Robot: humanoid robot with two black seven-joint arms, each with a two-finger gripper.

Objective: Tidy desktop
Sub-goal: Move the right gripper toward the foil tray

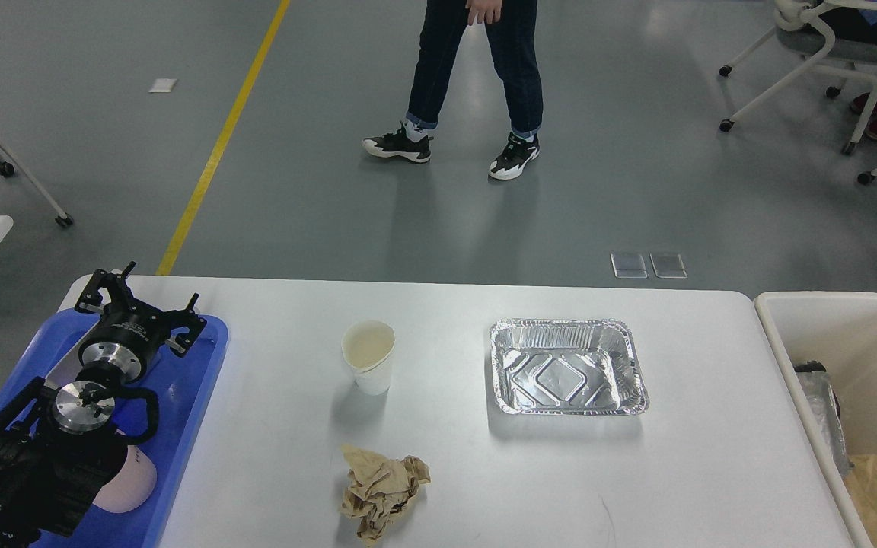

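Observation:
The white desktop fills the lower half of the head view. On it stand a white paper cup, upright and slightly dented, an empty foil tray to its right, and a crumpled brown paper ball near the front edge. My left gripper hovers over the far end of the blue tray at the left, fingers spread open with nothing between them. My right gripper is out of view.
A cream-white bin stands off the desktop's right edge with brown paper and a foil piece inside. A pale round object lies in the blue tray under my left arm. A person walks on the floor beyond. Office chairs stand far right.

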